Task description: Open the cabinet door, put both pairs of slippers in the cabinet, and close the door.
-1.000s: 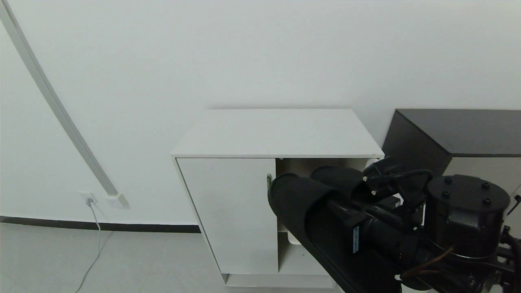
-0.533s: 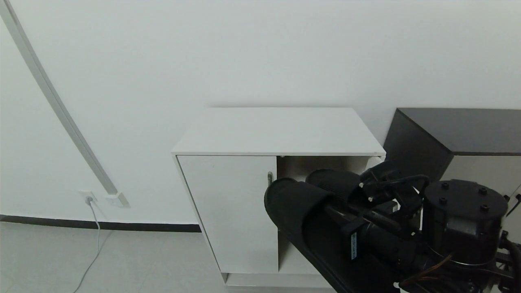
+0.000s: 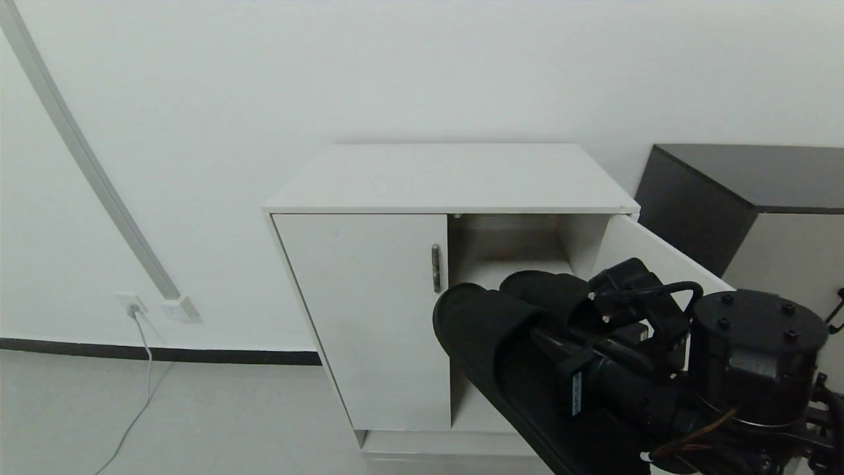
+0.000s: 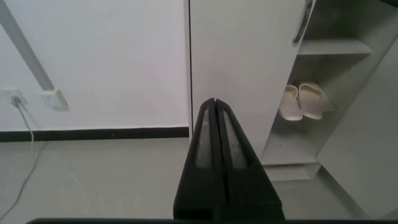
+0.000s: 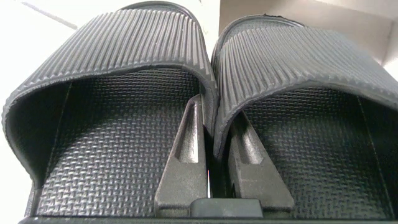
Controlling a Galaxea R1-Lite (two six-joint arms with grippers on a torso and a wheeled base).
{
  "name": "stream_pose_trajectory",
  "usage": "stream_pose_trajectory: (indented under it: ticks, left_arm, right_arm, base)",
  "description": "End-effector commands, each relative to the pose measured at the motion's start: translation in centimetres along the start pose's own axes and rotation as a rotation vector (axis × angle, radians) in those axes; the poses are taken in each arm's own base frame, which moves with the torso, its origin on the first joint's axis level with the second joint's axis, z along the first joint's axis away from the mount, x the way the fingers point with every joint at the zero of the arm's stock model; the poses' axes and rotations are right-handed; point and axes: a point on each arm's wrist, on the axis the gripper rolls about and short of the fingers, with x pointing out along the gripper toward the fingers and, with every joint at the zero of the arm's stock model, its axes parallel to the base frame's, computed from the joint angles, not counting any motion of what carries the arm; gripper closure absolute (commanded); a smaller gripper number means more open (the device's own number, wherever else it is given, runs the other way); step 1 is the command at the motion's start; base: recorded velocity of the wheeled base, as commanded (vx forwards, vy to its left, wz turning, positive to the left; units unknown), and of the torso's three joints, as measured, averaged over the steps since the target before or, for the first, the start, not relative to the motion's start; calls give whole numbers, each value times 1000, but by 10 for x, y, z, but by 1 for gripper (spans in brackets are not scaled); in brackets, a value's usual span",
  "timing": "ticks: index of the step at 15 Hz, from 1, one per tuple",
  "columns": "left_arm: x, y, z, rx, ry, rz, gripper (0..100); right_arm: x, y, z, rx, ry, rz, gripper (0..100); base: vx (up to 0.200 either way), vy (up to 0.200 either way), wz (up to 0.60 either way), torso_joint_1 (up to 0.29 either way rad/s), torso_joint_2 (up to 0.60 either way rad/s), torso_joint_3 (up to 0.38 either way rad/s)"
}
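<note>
**Task item.** The pair of black ribbed rubber slippers sits side by side on the right gripper, toes pointing away from the wrist. One of the gripper's fingers sits inside each slipper. The fingers are nearly together, clamping the slippers' two adjoining inner walls between them.

**Position.** In the head view the black slippers hang just in front of the open right half of the white two-door cabinet.
- The right door stands swung outward, close beside the right gripper's arm.
- The left door is shut. Its metal handle is just above the nearer slipper's toe.

**Left gripper**. Its fingers are pressed together and hold nothing, and it points toward the shut left door.

**Cabinet interior.** Beyond the left gripper, a pair of cream slippers lies inside the cabinet, below its shelf board.

**Surroundings.** A dark cabinet stands beyond the open door.
</note>
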Motion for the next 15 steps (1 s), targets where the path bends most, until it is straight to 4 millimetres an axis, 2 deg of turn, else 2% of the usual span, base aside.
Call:
stream_pose_trajectory:
  ticks: [1, 9, 15]
  left_arm:
    - [0, 0, 0, 0, 1, 0, 100]
    - [0, 0, 0, -1, 1, 2, 100]
    - [0, 0, 0, -1, 1, 2, 100]
  right_arm:
    - [4, 1, -4, -6, 15, -3, 100]
    - [7, 1, -10, -9, 26, -5, 100]
    - [4, 0, -8, -6, 17, -6, 100]
  base:
    - [0, 0, 0, -188, 510, 330]
    - [0, 0, 0, -152, 481, 326]
    - [0, 0, 0, -89, 452, 365]
